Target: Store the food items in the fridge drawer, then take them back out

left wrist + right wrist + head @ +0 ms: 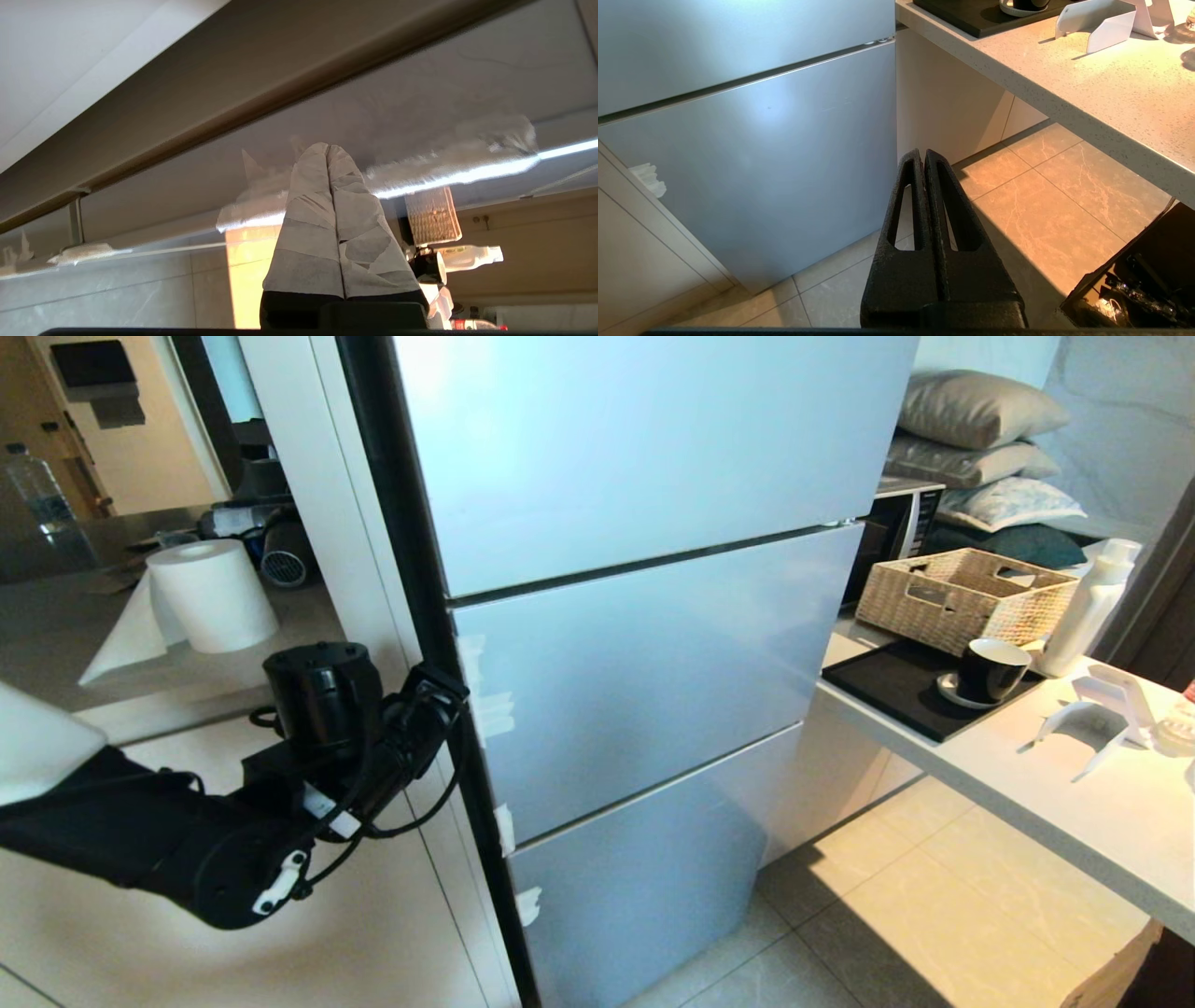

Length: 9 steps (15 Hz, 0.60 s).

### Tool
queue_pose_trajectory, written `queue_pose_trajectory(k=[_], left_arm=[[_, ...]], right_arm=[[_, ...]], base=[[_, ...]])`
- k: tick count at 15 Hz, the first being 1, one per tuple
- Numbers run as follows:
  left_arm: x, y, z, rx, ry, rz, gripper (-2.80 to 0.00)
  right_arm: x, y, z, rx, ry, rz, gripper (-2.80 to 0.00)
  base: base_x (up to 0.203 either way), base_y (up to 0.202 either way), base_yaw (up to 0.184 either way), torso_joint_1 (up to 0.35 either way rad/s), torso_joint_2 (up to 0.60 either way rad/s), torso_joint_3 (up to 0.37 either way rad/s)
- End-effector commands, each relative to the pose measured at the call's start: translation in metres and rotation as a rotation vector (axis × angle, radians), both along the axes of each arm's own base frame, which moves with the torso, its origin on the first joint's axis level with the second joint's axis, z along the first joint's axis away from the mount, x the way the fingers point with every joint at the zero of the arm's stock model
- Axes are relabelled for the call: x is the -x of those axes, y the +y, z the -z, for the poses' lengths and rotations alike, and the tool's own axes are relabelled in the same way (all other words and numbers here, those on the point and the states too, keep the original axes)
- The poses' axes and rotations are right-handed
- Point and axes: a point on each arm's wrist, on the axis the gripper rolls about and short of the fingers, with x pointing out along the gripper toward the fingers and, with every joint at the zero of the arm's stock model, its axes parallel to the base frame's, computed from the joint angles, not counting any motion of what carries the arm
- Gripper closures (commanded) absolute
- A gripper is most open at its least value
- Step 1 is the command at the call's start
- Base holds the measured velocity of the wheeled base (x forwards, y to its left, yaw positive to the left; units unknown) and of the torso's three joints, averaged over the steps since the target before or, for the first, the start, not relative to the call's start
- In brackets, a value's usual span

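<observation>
Facing shut silvery-blue fridge fronts (644,681); left claw (328,148) together at edge; right claw (923,154) together.

Sunlit tile floor (934,915), pale countertop (1074,784), closed fridge (635,644)

warm sunlight from the right on floor tiles (934,896) and bench (1074,784); cool sheen on fridge fronts (653,653); left wrist view blurred, bright glare streak.

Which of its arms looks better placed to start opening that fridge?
The left. Its claw, shut, is up against the left edge of the fridge's middle front. The right claw, also shut, is held nearly level, away from any edge.
</observation>
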Motion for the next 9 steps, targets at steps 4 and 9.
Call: queue_pose_trajectory(k=[4, 9], left_arm=[[-0.0044, -0.0043, 0.0073, 0.002, 0.007, 0.008, 0.0], [-0.0067, -0.0102, 0.006, 0.005, -0.001, 0.028, 0.0]], right_arm=[[-0.0001, 0.0, 0.0, 0.0, 0.002, 0.0, 0.0], [-0.0001, 0.0, 0.0, 0.001, 0.002, 0.0, 0.0]], base=[[0.0, 0.0, 0.0, 0.0, 0.0, 0.0], [0.0, 0.0, 0.0, 0.0, 0.0, 0.0]])
